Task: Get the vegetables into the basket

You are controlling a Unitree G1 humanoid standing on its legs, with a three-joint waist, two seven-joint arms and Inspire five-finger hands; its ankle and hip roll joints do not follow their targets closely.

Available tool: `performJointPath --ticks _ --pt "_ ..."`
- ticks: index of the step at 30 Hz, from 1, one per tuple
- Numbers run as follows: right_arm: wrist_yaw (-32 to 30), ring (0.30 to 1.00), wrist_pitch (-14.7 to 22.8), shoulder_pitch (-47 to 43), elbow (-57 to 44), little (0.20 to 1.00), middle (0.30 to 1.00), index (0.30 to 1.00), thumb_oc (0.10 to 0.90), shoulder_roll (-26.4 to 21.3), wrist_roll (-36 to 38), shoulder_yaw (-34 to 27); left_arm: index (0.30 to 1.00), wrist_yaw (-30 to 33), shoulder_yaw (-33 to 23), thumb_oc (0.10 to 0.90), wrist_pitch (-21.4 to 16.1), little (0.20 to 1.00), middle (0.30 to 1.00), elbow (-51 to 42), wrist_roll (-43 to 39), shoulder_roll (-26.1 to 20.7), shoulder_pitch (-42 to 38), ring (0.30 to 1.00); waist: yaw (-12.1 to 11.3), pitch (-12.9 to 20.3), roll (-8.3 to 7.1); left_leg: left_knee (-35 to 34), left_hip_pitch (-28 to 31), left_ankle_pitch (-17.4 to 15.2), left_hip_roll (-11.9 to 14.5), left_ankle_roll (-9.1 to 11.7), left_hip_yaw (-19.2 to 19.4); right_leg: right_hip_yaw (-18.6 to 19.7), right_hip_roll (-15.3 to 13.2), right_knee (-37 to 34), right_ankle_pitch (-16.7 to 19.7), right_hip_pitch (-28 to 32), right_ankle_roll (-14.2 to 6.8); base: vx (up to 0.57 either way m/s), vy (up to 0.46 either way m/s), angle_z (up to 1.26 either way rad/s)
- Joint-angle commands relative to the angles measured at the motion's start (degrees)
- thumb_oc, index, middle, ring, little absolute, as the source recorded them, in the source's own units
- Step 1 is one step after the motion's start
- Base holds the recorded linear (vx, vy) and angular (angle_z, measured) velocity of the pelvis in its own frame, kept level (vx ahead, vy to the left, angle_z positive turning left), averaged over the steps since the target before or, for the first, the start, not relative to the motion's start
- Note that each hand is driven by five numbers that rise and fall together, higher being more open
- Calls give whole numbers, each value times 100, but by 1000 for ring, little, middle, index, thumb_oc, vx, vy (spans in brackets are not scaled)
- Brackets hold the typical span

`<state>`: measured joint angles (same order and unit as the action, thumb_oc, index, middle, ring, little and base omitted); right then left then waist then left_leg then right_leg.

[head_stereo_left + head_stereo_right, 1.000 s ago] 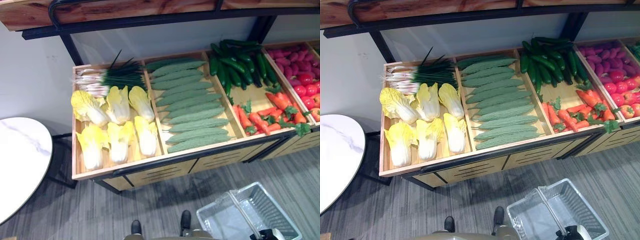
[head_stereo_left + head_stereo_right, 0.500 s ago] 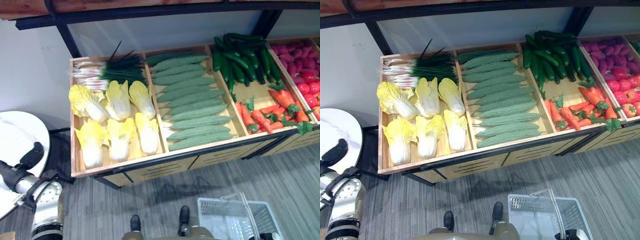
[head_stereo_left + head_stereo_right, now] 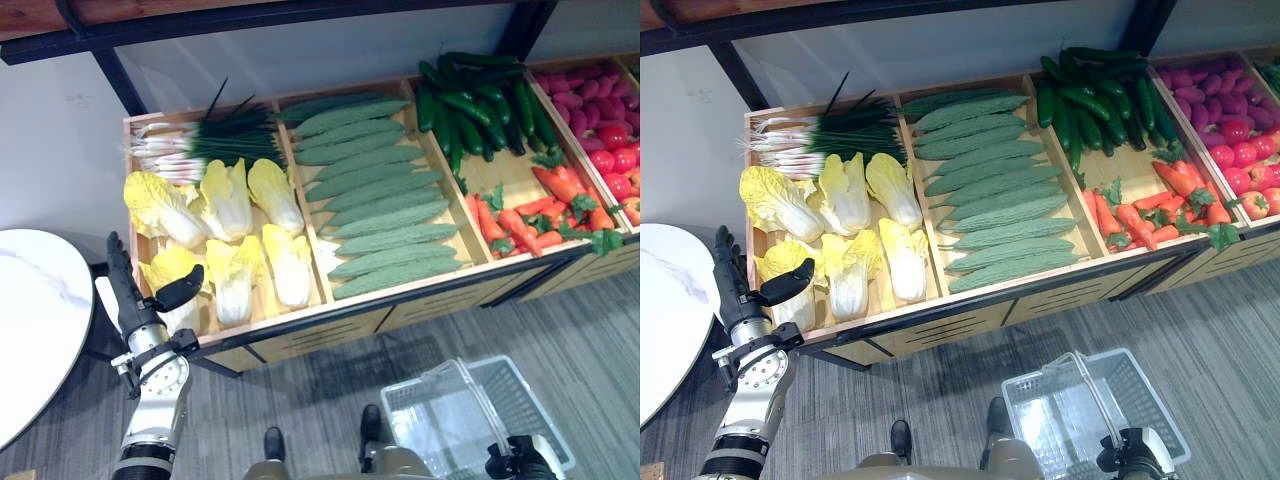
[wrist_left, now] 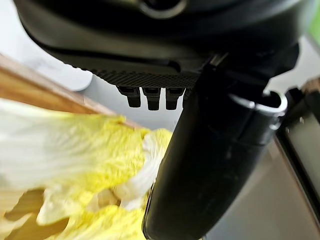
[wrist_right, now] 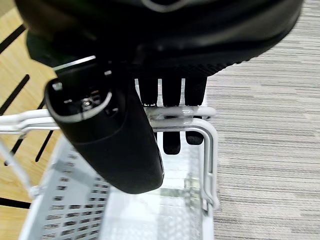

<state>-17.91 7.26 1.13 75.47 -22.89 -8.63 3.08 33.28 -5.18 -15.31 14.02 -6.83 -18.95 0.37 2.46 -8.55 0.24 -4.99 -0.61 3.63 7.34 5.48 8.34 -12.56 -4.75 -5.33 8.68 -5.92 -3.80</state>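
My left hand (image 3: 133, 303) is raised at the front left corner of the wooden crate (image 3: 290, 318), fingers straight and thumb spread. It stands just in front of the front-left cabbage (image 3: 172, 266), whose yellow leaves (image 4: 75, 160) show close past the thumb (image 4: 215, 165) in the left wrist view. Whether they touch I cannot tell. More cabbages (image 3: 232, 200) lie beside and behind it. My right hand (image 3: 1130, 455) is low at the right, fingers curled round the wire handle (image 5: 185, 112) of the clear plastic basket (image 3: 560, 440), which hangs above the floor.
The stall also holds scallions (image 3: 200, 150), bitter gourds (image 3: 375, 190), cucumbers (image 3: 480, 100), carrots (image 3: 530, 215) and red produce (image 3: 605, 130). A round white table (image 3: 35, 320) stands left of my left arm. A dark shelf frame (image 3: 120, 85) runs overhead.
My left hand has risen from beside the white table up to the front-left cabbage. The basket has swung in my right hand, and the camera has shifted a little.
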Motion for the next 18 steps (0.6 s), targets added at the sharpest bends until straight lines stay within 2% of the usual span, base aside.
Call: performJointPath --ticks 1,10,14,18 --pt "-286 300 59 -75 223 300 300 300 400 -306 30 157 1000 -12 -291 900 -379 1000 1000 -256 180 -558 -160 1000 -37 322 -376 -1 -229 106 225 315 -269 275 -575 33 -283 311 -664 0 0 0" --pt "-339 300 75 -67 208 300 300 300 400 -257 40 178 1000 47 -153 900 -170 1000 1000 127 449 -551 -103 1000 -23 302 -390 -1 -228 98 237 314 -248 283 -560 33 -300 314 -660 0 0 0" --pt "-340 300 59 -102 162 300 300 300 400 -282 28 200 1000 -67 67 900 283 1000 1000 648 960 -743 -144 1000 19 300 -391 -1 -211 89 259 315 -200 321 -543 33 -300 292 -657 0 0 0" --pt "-340 300 45 -154 124 300 300 300 400 -302 -9 264 1000 -130 185 900 474 1000 1000 954 1239 -844 -291 1000 59 304 -391 -1 -196 82 267 318 -175 353 -523 33 -300 274 -653 3 1 -2"
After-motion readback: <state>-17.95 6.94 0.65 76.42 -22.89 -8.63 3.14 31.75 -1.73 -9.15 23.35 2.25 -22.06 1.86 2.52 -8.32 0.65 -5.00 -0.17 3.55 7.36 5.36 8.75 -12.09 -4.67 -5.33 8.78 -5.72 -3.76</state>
